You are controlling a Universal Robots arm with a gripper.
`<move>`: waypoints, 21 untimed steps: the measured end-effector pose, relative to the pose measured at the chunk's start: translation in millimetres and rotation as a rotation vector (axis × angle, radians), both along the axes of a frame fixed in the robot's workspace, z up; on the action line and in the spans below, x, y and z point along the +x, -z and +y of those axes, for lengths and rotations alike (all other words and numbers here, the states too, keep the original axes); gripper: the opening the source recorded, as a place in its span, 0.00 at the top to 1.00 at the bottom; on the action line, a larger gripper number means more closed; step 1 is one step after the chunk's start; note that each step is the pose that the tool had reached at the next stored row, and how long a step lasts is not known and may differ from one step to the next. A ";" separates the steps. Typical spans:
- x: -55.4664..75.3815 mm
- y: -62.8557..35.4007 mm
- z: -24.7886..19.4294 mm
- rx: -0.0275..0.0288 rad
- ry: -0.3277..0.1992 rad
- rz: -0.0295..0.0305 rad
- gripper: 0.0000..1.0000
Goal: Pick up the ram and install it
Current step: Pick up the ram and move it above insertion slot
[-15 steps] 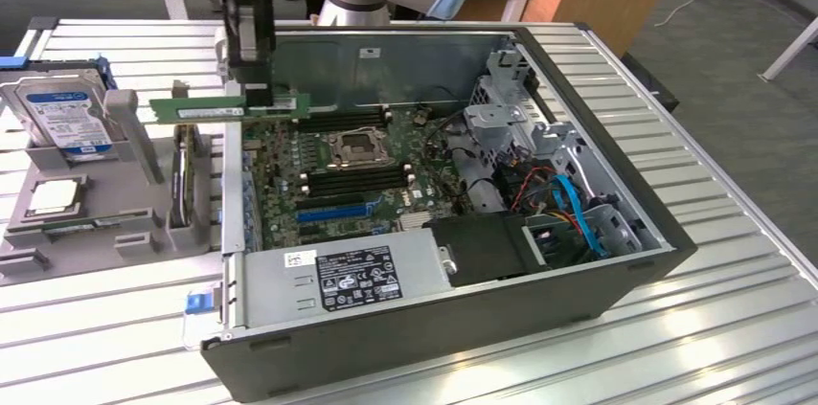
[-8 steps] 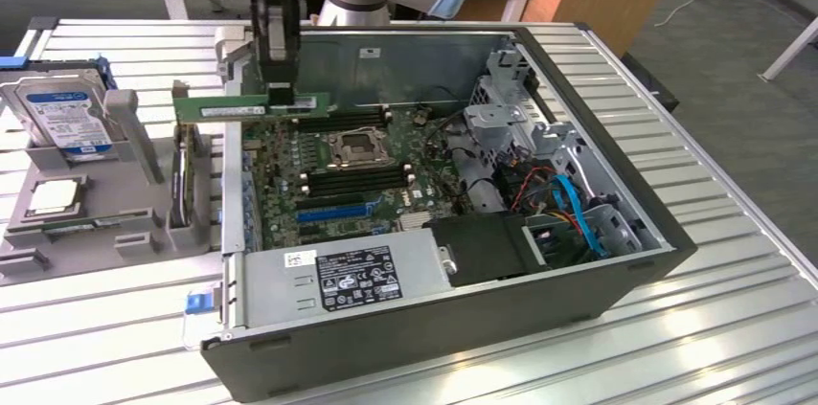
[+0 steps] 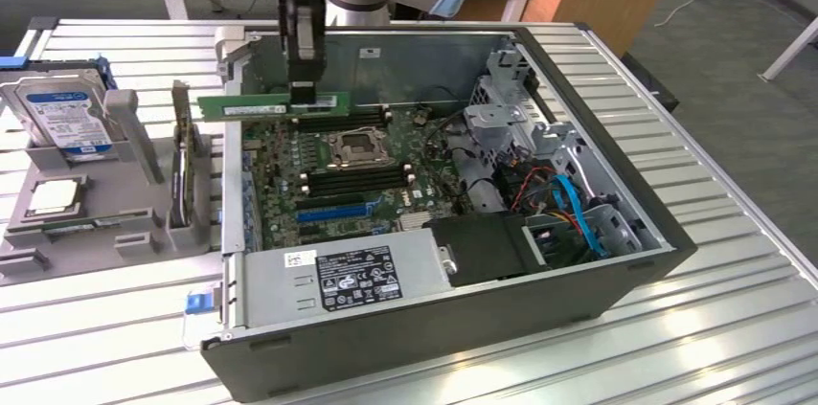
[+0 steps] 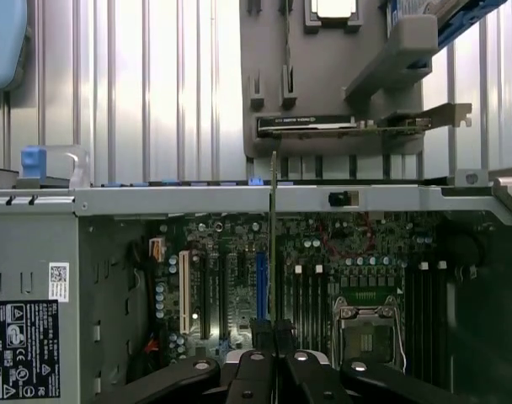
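The pincer (image 3: pixel 303 91) is nearly closed, its two fingers pressed onto the flat faces of the ram (image 3: pixel 262 106). It holds the stick by its upper edge, a little off centre towards three o'clock in the exterior view. The ram hangs on edge below the fingers. Its long axis runs from nine to three o'clock in that view, and the longer free end points to nine.

In the wrist view the ram (image 4: pixel 274 244) is a thin line seen edge-on, running straight out from the pincer (image 4: pixel 274 337). It lies parallel to the black memory slots (image 4: pixel 311 295) beside the processor socket (image 4: pixel 365 328).

In the exterior view the nearest bank of memory slots (image 3: pixel 335 119) lies just past the stick towards five o'clock, and their length matches its axis. The nine o'clock end of the ram crosses the side wall of the computer case (image 3: pixel 447 348). This suggests the stick hangs above the rim and clear of the motherboard (image 3: pixel 275 170), though the gap cannot be measured.

The fingers cover the middle of the ram, and its contact edge and notch face away. The slot latches are too small to make out, and it is unclear which slot, if any, sits directly beneath the stick.

Farther off at nine o'clock, a grey holder (image 3: pixel 77 233) with a hard drive (image 3: pixel 57 118) stands on the counter (image 3: pixel 715 328).
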State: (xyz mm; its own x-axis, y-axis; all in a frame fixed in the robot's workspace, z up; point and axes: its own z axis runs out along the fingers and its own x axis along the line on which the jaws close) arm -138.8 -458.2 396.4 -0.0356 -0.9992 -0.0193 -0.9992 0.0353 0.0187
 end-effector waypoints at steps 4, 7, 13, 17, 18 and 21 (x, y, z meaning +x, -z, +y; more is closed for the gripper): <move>9.4 0.0 0.0 0.0000 0.000 0.0000 0.88; 16.8 0.0 0.0 0.0000 0.000 0.0000 0.88; 31.5 0.0 0.0 0.0001 0.000 -0.0001 0.88; 41.2 0.0 0.0 0.0000 0.000 -0.0001 0.88; 43.6 0.0 0.0 0.0000 0.000 0.0000 0.88; 50.7 0.0 0.0 0.0000 0.000 0.0000 0.88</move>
